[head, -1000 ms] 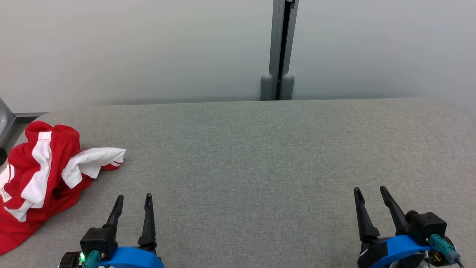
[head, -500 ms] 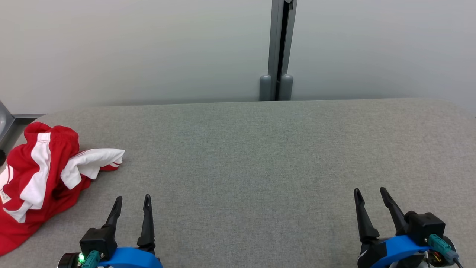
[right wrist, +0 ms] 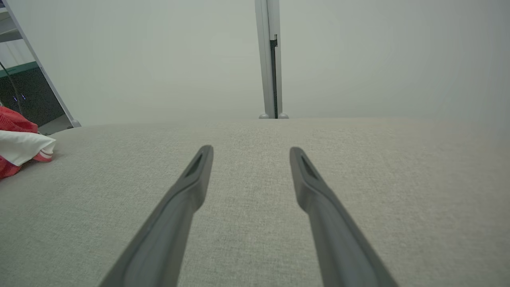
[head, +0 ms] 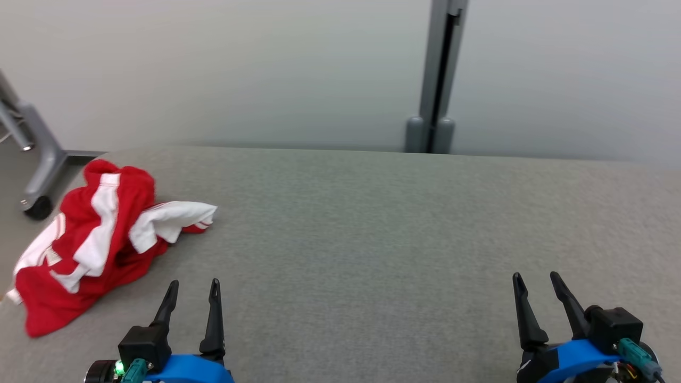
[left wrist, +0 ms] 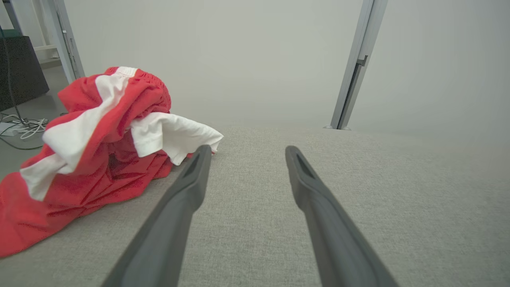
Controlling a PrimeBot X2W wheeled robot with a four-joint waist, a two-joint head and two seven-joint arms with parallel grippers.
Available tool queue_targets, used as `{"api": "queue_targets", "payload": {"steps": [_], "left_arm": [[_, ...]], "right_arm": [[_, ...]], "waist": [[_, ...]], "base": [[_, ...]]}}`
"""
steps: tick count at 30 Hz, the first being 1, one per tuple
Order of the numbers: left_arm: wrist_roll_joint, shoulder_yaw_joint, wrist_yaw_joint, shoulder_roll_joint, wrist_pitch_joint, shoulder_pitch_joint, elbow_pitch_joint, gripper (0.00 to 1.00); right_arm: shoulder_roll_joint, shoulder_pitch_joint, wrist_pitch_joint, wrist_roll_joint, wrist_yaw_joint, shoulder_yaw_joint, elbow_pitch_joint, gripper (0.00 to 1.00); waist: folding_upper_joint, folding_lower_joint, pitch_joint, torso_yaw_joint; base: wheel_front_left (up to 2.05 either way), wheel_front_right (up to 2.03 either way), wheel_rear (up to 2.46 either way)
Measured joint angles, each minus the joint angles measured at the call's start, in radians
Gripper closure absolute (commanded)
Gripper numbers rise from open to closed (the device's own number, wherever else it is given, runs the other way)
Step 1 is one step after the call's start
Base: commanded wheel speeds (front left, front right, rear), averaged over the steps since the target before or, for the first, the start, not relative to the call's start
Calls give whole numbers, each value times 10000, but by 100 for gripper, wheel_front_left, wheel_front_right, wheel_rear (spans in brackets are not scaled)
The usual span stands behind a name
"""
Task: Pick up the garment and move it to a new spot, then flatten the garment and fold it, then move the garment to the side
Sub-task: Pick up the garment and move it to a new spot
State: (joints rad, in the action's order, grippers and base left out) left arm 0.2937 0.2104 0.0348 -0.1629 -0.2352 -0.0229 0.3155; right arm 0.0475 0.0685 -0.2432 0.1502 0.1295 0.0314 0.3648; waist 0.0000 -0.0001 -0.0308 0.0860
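Head view | garment (head: 173, 222) crumpled, red (white sleeve out) | left pincer (head: 193, 283) wide | right pincer (head: 535, 276) wide

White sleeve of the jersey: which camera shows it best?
Left wrist view: the white sleeve is close and large, poking from the red pile. Head view shows it smaller; right wrist view clips it at the edge.
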Motion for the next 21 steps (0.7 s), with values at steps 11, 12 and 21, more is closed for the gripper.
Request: {"api": "queue_targets", "payload": {"steps": [11,12,21], "left_arm": [[-29,84,88,-157,23,54,-169,0],[-29,79,96,-182,35,74,-203,0],[42,23,188,-297,52,161,-370,0]], "right_arm": [[-2,-124,23,50,0,-132,-71,0],[-2,-122,23,86,0,-151,-75,0],[-2,-75,-6,127,10,-268,-4,0]], "waist": [[0,0,-119,1994],[0,0,-107,2180],[0,0,104,3569]], "base": [[0,0,0],[0,0,0],[0,0,0]]}}
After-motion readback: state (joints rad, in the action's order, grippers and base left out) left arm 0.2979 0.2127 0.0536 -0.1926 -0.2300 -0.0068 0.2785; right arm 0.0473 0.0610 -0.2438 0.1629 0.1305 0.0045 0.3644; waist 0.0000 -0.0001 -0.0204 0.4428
